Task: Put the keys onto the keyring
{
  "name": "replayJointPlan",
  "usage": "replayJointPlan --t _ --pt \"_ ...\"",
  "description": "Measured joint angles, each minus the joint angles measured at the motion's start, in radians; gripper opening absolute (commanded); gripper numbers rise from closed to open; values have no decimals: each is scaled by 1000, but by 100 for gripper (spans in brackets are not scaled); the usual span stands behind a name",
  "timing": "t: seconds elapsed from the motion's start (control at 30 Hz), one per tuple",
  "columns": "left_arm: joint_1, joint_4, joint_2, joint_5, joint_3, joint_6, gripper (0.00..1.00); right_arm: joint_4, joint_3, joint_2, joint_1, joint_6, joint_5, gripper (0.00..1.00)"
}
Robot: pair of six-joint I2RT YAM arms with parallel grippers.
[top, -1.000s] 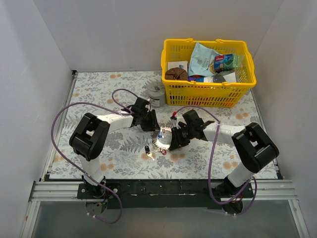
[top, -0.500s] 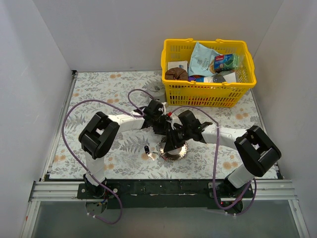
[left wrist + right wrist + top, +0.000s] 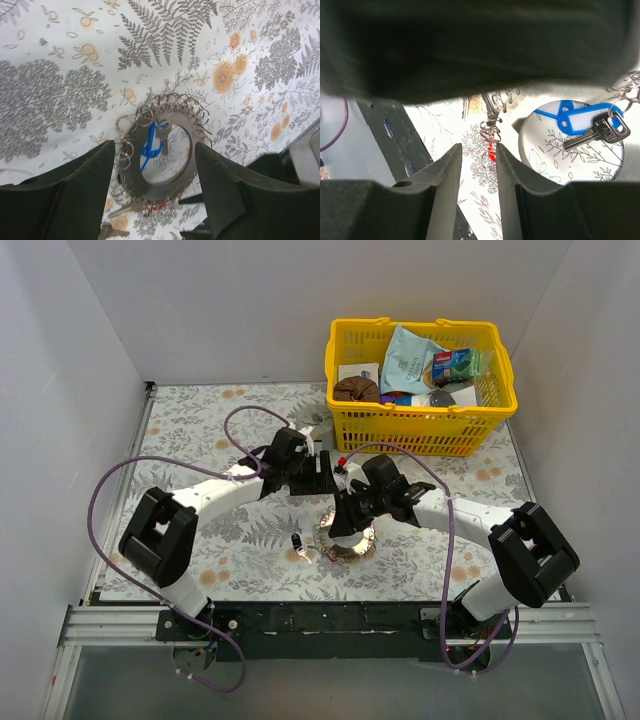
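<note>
On my overhead feed the keyring (image 3: pixel 160 191) lies on the fern-and-flower cloth (image 3: pixel 200 420) about midway between the left and right edges of the counter and closer to the near edge than the far one. Through the left wrist camera it reads as a dark flat hoop fringed with many small silvery split rings (image 3: pixel 195 107), and a key with a blue tag (image 3: pixel 595 131) sits inside its opening. My left gripper (image 3: pixel 154 146) hangs above the hoop with its fingers spread wide and nothing between them; the hoop shows in the gap below. From above, that tool sits just on the far side of the hoop. My right gripper (image 3: pixel 478 147) is over the hoop's far rim, its fingers drawn close so that only a narrow slit of cloth shows between them. A small coiled ring (image 3: pixel 490 131) sits just past the tips. I cannot tell whether those fingers are pinching anything, since a dark blurred mass fills the upper half of that wrist view. Left of the hoop, near the near edge, lies a small loose piece (image 3: pixel 297 545), too small for me to name with confidence. A yellow basket (image 3: pixel 420 430) holding packets and other goods stands in the far right corner, well apart from both tools. Purple cables (image 3: pixel 120 480) loop over each arm.
</note>
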Motion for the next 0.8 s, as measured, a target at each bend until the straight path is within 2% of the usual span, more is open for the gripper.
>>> replayJointPlan --t 0.3,0.5,0.8 --pt "26 6 -262 57 -202 -19 61 -14 0 0 0 -93 -11 43" --pt "24 45 -416 132 -393 -101 57 55 -45 0 0 -144 -57 50" --pt "9 131 -506 197 -543 -240 56 121 -114 0 0 -194 -81 53"
